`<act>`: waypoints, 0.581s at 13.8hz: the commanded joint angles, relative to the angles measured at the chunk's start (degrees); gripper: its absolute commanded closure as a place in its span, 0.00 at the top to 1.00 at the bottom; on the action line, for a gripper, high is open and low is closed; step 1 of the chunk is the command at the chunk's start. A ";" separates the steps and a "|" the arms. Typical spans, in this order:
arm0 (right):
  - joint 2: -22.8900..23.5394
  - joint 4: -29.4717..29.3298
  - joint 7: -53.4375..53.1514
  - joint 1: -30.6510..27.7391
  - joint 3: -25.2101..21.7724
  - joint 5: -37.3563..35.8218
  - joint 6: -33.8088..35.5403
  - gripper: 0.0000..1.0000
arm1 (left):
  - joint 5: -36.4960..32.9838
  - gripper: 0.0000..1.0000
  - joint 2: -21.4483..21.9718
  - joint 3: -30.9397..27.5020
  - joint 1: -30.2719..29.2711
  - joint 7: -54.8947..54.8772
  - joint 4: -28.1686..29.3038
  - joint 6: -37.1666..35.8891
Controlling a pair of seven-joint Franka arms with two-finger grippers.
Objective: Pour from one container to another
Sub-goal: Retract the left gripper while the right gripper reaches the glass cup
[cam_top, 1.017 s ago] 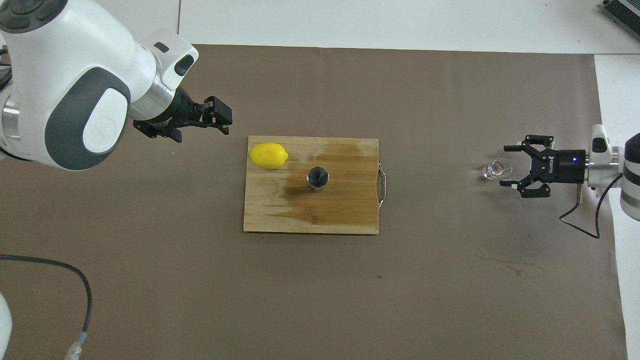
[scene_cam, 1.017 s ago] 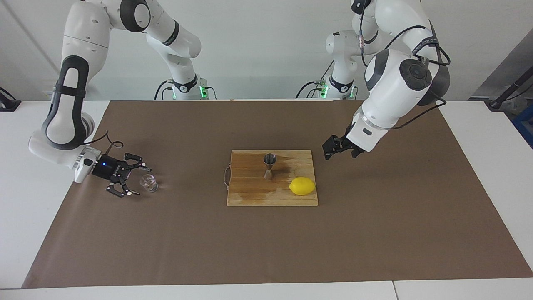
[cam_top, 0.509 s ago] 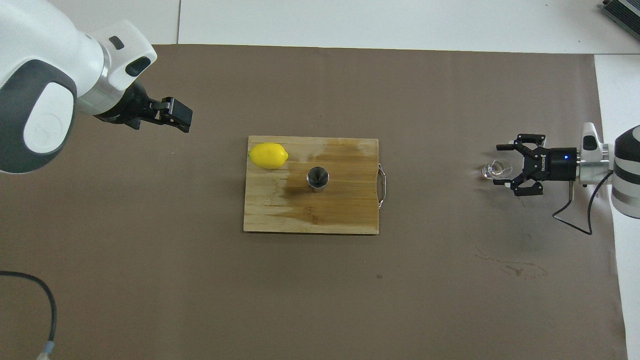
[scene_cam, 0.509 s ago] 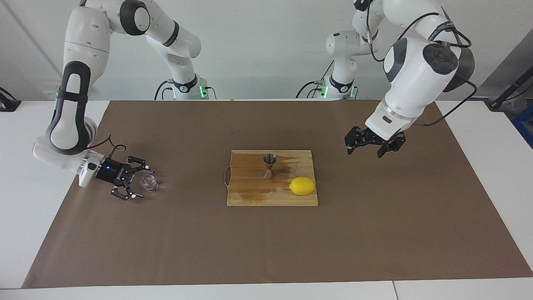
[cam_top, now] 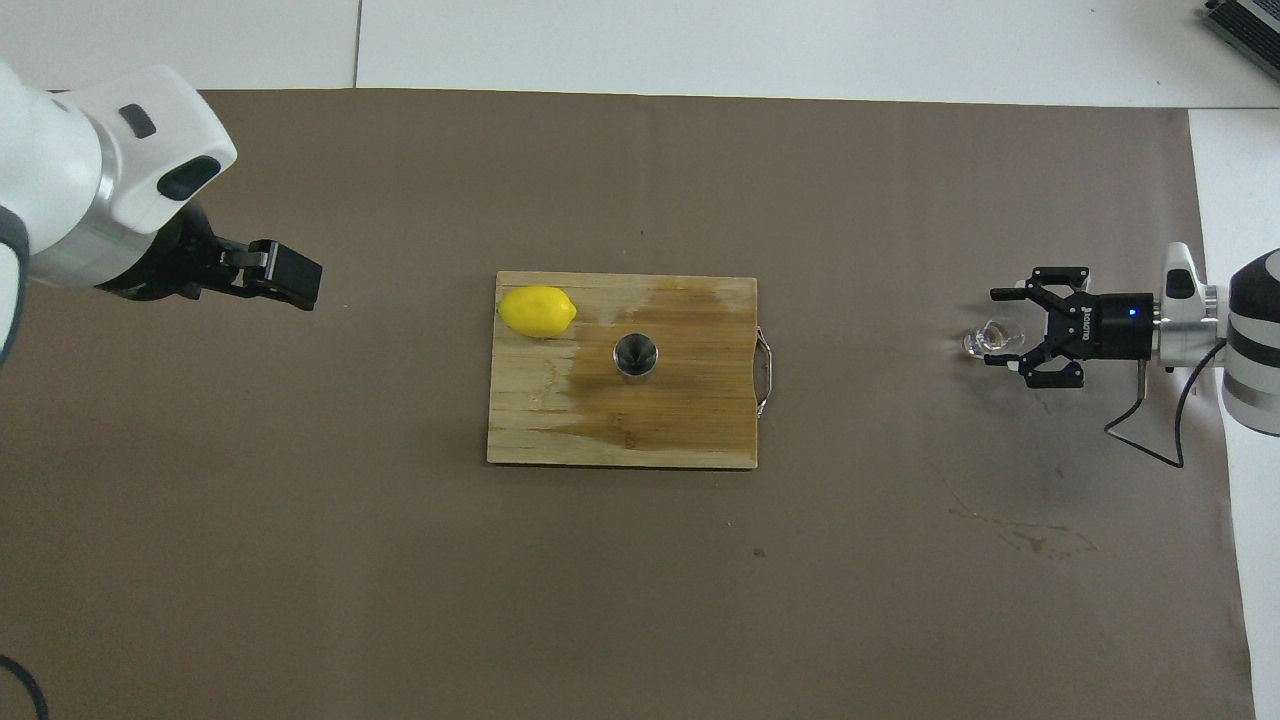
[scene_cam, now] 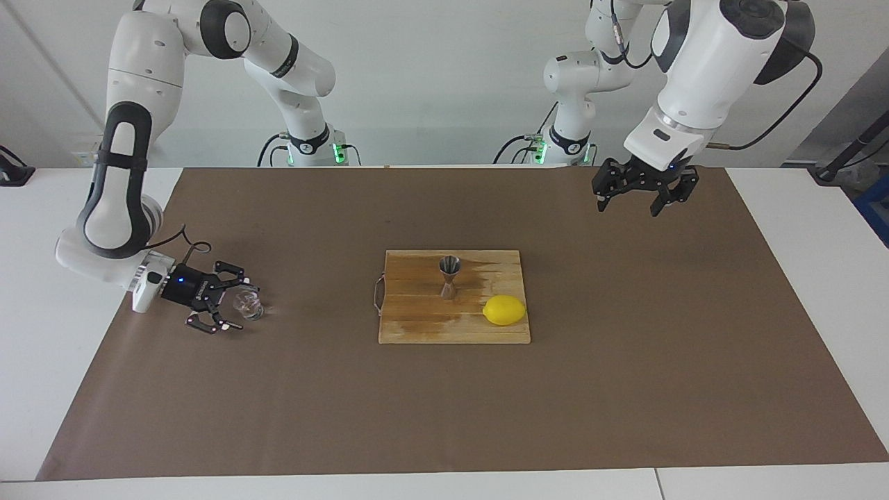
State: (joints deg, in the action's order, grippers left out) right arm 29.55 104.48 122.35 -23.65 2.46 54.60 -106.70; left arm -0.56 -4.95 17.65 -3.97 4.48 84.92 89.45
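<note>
At the robots' end of the table (scene_cam: 819, 292), a green light is seen at each arm's base. No brand name or label can be read there.

The left gripper (scene_cam: 628, 207) is held high in the air, over the brown mat (scene_cam: 625, 389) toward the left arm's end of the table. Its fingers are spread wide apart and nothing is held between them.

A wooden cutting board (scene_cam: 417, 330) is laid in the middle of the mat, with its metal handle turned toward the right arm's end. The steel jigger (scene_cam: 449, 276) is stood upright on the board, on a darker, damp-looking patch of the wood. No markings can be made out on it.

The small clear glass (scene_cam: 248, 304) is set upright on the mat, well apart from the board, toward the right arm's end of the table. The right gripper (scene_cam: 239, 305) is brought in low and level beside it. Its fingers (cam_top: 1003, 294) are open, one placed on each side of the glass, and whether the glass is touched cannot be told. A small blue light is lit on the gripper's black body. A line of white lettering is printed there too, but it is too small to be read.

A yellow lemon (scene_cam: 505, 310) is laid on the board's corner toward the left arm's end, farther from the robots than the jigger.
</note>
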 commanded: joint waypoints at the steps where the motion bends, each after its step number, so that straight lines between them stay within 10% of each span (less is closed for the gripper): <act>1: 0.77 -0.69 1.49 -0.69 0.26 0.77 0.00 0.93 | -0.58 1.00 5.73 -6.55 3.42 -3.07 5.86 -0.85; 8: 0.77 -0.60 2.01 -0.95 0.17 -0.81 -0.18 0.77 | -0.67 1.00 5.57 -15.01 7.83 -3.60 6.22 -7.54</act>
State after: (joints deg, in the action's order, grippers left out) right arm 29.71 104.47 123.10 -23.92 2.28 54.57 -106.72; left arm -0.56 -0.30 5.19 2.21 1.87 89.99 82.27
